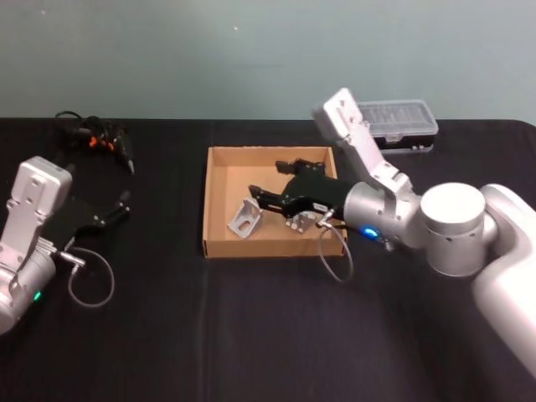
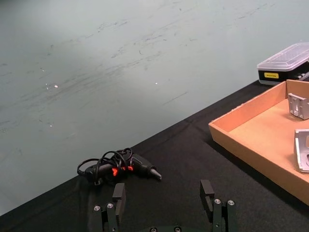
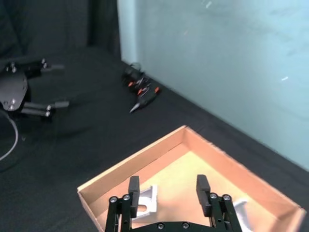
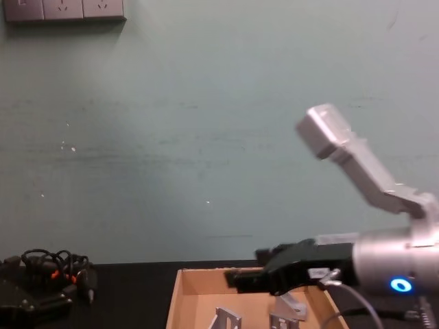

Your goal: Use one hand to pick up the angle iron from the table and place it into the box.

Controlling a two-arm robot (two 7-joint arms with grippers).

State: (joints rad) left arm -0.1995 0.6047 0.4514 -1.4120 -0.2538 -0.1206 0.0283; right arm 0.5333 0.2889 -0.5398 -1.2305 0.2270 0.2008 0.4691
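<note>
The tan cardboard box (image 1: pixel 219 201) stands mid-table. Three grey angle irons lie on its floor: one (image 1: pixel 244 219) near the front left, two (image 1: pixel 300 220) under my right arm. My right gripper (image 1: pixel 268 181) hovers over the box, open, with nothing between its fingers. The right wrist view has those fingers (image 3: pixel 133 186) spread above one angle iron (image 3: pixel 147 202). From the chest view, the right gripper (image 4: pixel 247 278) hangs above the box (image 4: pixel 180 291). My left gripper (image 1: pixel 122 208) rests open at the table's left, well away from the box.
A black case with a clear lid (image 1: pixel 400 124) sits behind my right arm at the far edge. A black and orange tool with coiled cables (image 1: pixel 100 138) lies at the far left. The black table (image 1: pixel 251 335) stretches bare in front of the box.
</note>
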